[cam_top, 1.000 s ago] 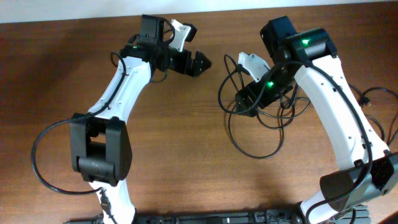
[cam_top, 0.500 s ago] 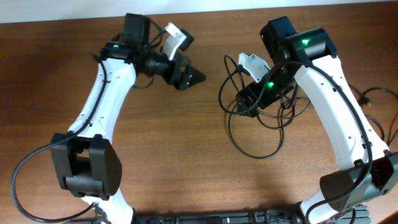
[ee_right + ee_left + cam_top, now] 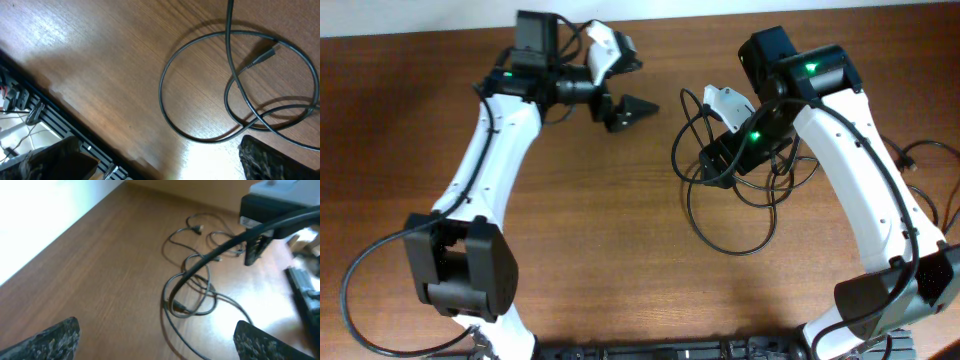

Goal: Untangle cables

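Worktop (image 3: 620, 230): brown wood grain, with a pale strip along the far edge and a dark rail at the near edge. The cables (image 3: 760, 192) lie in loose overlapping loops on the right half, partly hidden under my right arm. My left end effector (image 3: 645, 84) stands wide open and empty at the far centre-left, well apart from them. My right end effector (image 3: 165, 160) hangs open over the loops, gripping nothing. The overhead view shows its fingers. Both wrist views show a plug (image 3: 262, 56).

Three cameras on the cables (image 3: 730, 251)
Overhead looks straight down; left wrist slants at them from well apart; right wrist sits close above; all share them.
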`<state>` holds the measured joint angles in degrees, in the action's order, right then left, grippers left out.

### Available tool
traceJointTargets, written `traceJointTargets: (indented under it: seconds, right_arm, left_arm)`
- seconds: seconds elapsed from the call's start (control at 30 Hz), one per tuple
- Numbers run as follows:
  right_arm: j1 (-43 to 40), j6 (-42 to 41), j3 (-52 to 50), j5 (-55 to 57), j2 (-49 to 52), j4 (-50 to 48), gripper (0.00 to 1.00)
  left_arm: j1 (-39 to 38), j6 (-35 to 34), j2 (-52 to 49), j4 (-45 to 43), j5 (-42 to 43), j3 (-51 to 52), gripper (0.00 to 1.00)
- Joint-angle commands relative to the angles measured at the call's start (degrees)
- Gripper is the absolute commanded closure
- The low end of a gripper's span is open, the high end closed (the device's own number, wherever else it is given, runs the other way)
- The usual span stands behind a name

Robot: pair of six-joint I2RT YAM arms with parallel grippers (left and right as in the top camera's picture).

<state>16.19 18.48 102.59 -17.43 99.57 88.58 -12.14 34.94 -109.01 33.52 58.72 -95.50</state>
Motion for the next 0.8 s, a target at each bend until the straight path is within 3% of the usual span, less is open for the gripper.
traceJointTargets:
  seconds: [0.0, 0.23, 0.3, 0.33, 0.5, 0.77]
  right_arm:
    - [0.3, 0.6, 0.8, 0.1, -0.5, 0.1, 0.01]
    - [0.3, 0.6, 0.8, 0.1, -0.5, 0.2, 0.01]
    - [0.3, 0.6, 0.8, 0.1, -0.5, 0.2, 0.01]
    - [0.3, 0.6, 0.8, 0.2, -0.5, 0.3, 0.01]
    - [0.3, 0.6, 0.8, 0.3, -0.5, 0.3, 0.01]
    - [0.2, 0.6, 0.8, 1.4, -0.5, 0.5, 0.01]
  left_arm:
    - [-4.1, 0.7, 0.2, -1.4, -8.3, -0.3, 0.01]
    - [-9.4, 0.7, 0.2, -7.1, -11.2, -0.3, 0.01]
    - [-9.6, 0.6, 0.2, -8.5, -11.2, -0.3, 0.12]
    - [-9.6, 0.3, 0.2, -9.2, -11.2, -0.3, 0.25]
    - [-9.6, -1.1, 0.2, -10.2, -10.1, -0.3, 0.55]
    - [-9.6, -1.1, 0.3, -11.2, -3.6, -0.3, 0.63]
